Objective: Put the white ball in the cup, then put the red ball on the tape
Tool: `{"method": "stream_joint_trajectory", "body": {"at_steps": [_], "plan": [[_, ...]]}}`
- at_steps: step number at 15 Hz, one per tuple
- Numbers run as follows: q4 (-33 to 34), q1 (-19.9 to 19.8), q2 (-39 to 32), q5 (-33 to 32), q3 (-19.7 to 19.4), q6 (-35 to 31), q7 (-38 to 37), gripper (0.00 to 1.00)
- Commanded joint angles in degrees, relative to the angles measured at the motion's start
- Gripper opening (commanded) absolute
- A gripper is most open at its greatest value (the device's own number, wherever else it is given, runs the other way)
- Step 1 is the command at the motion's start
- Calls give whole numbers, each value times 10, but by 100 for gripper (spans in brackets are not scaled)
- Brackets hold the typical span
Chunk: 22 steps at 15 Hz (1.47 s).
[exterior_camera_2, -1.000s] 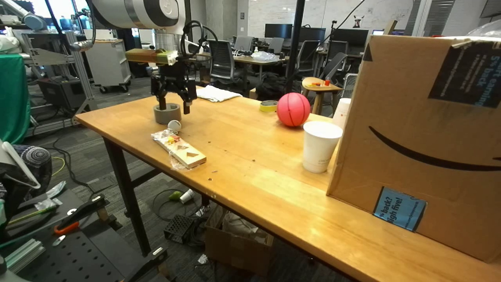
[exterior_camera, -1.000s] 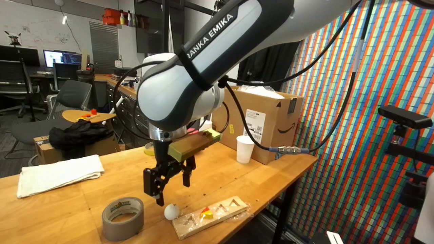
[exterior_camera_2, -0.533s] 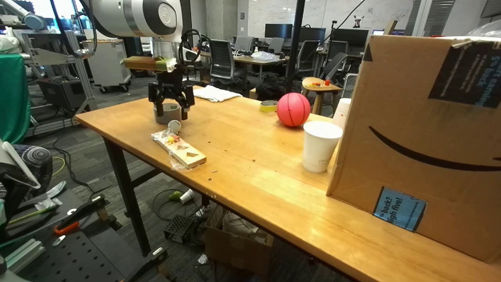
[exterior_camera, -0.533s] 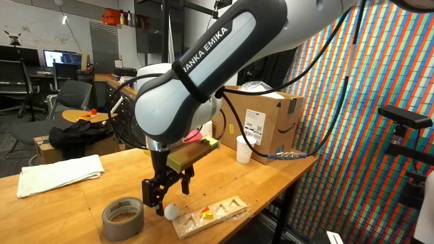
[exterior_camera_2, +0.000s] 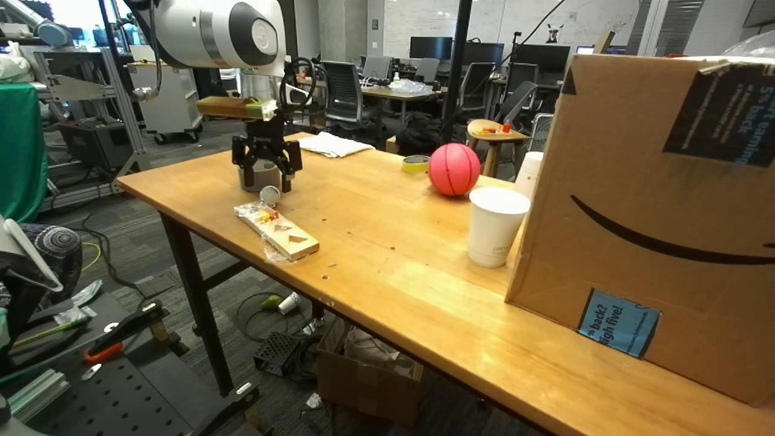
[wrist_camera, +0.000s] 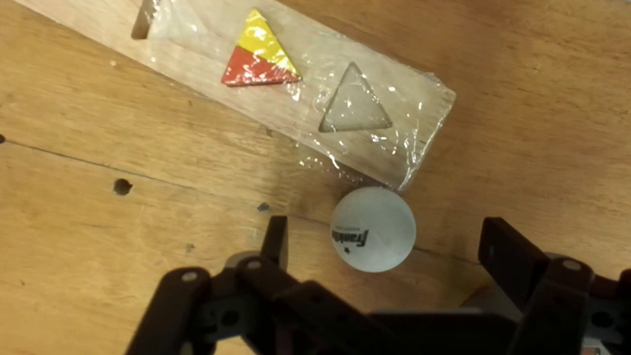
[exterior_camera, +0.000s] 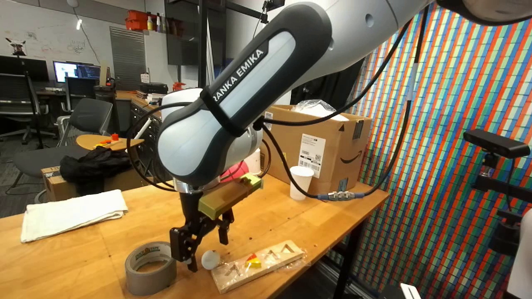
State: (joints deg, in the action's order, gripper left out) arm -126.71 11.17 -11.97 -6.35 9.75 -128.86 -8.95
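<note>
Standing wide apart above the counter (exterior_camera_2: 375,218), the jaws have the white ball (wrist_camera: 373,229) between their tips in the wrist view. Just beside it lies a wooden strip (wrist_camera: 315,84); near to both is the tape (exterior_camera: 153,282). Well apart from these are the cup (exterior_camera_2: 493,233), upright, and the red ball (exterior_camera_2: 454,169).
</note>
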Motion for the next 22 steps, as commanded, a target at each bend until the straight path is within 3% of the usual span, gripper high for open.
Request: {"method": "stream_joint_trajectory", "body": {"at_steps": [1,2,10,15,22], "plan": [[21,4,-21,-7,-6,-3,-1,100],[22,4,-24,-6,-7,-3,0,81],[23,7,-25,-10,-9,-4,-7,20],[31,15,-10,-61,-23,6,-45,19],[89,23,-1,-259,-62,94,-168,19]]}}
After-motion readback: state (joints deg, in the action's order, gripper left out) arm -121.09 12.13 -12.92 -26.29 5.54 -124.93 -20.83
